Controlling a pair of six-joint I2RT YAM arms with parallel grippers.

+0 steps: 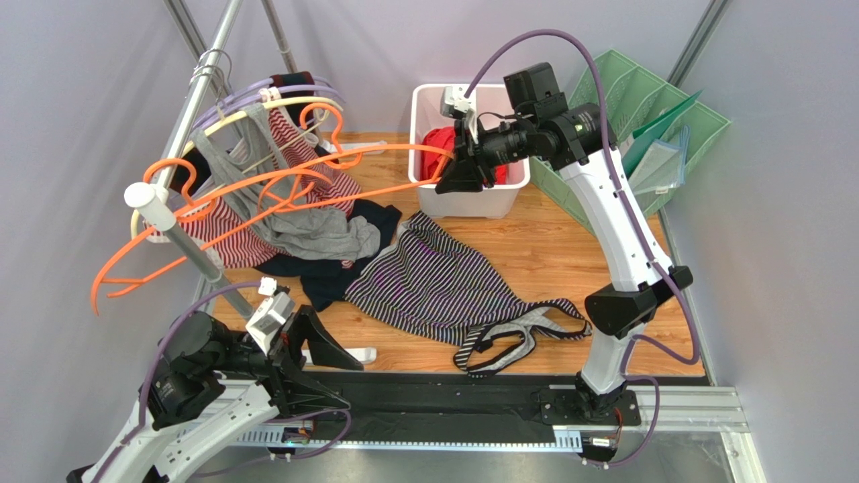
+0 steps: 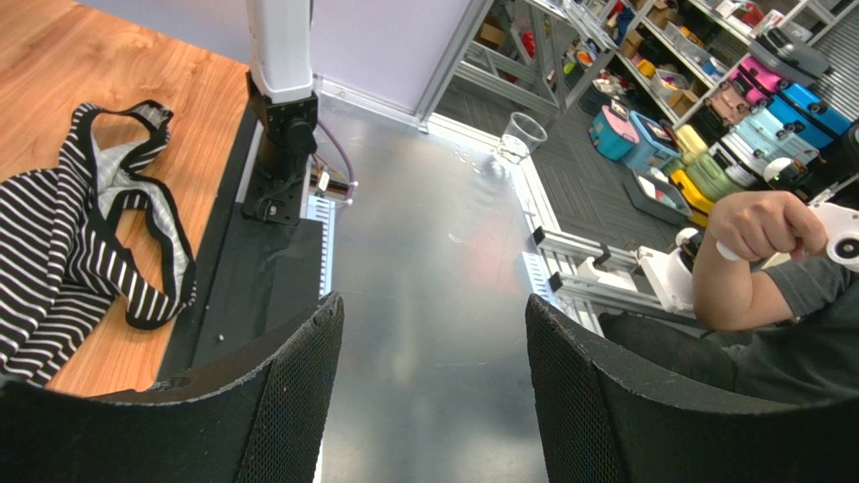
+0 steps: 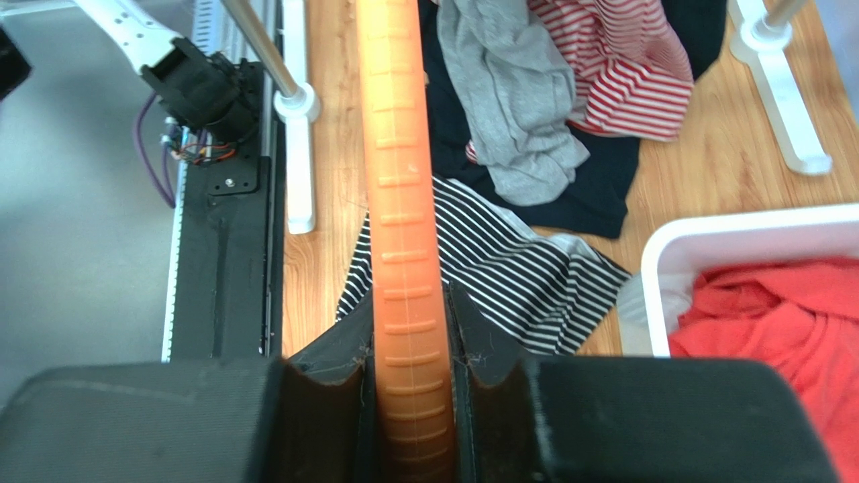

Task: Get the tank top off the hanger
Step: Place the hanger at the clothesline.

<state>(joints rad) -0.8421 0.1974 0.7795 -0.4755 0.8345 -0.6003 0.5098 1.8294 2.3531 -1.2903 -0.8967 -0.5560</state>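
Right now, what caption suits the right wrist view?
Right gripper clamps the orange hanger above a striped tank top on the table.

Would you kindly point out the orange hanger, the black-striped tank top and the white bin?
orange hanger [image 3: 403, 201]: right wrist view, its ribbed bar.
black-striped tank top [image 1: 444, 287]: top view, middle of its body.
white bin [image 1: 466, 201]: top view, its front wall.

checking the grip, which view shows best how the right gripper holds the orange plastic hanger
Right wrist view: the orange plastic hanger runs through the right gripper, pinched from both sides. The top external view shows more of the hanger, but the contact looks tiny. The left wrist view misses it.
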